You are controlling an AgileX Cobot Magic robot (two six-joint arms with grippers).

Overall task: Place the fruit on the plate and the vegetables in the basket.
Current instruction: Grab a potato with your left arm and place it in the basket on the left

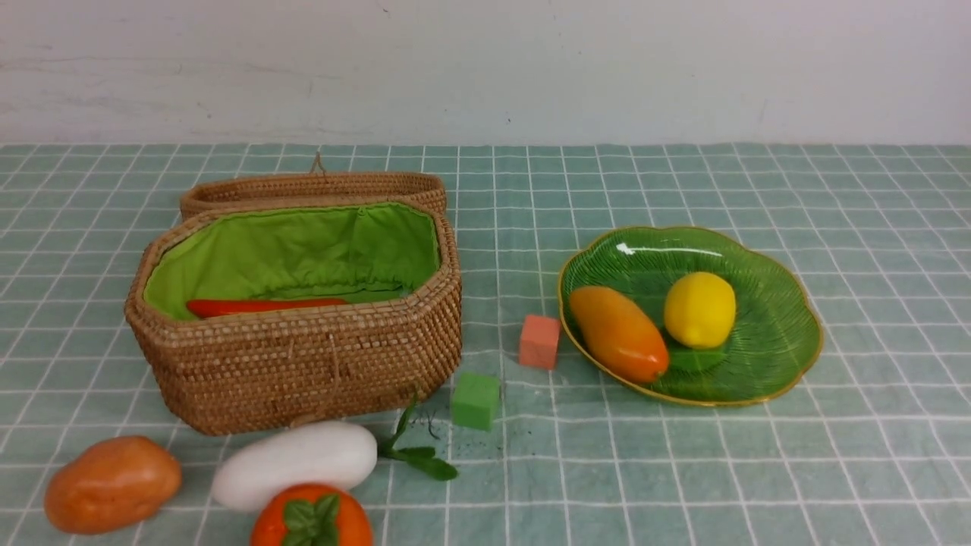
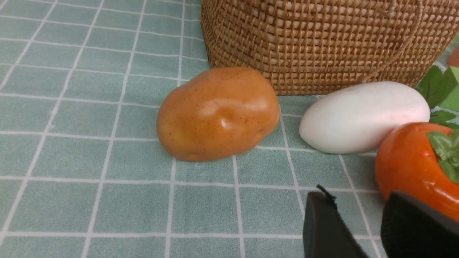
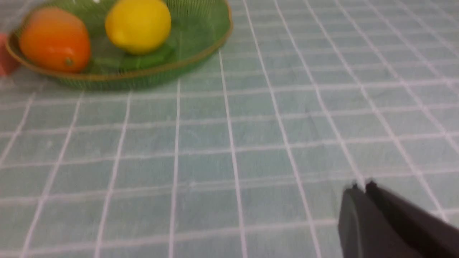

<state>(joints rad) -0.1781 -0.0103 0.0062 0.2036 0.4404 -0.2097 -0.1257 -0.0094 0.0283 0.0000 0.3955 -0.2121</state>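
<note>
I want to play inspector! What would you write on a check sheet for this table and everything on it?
Surface: green checked cloth, flat, a few dark specks near the green cube.
Job's things: basket open, red pepper inside; plate holds mango and lemon; persimmon, white radish and potato lie on the cloth in front of the basket; no eggplant seen.
Clutter: orange cube and green cube between basket and plate.
Grippers: left gripper open, empty, beside the persimmon; right gripper shut, empty, over bare cloth.
Cables: nothing seen.
Surroundings: plain white wall behind.
</note>
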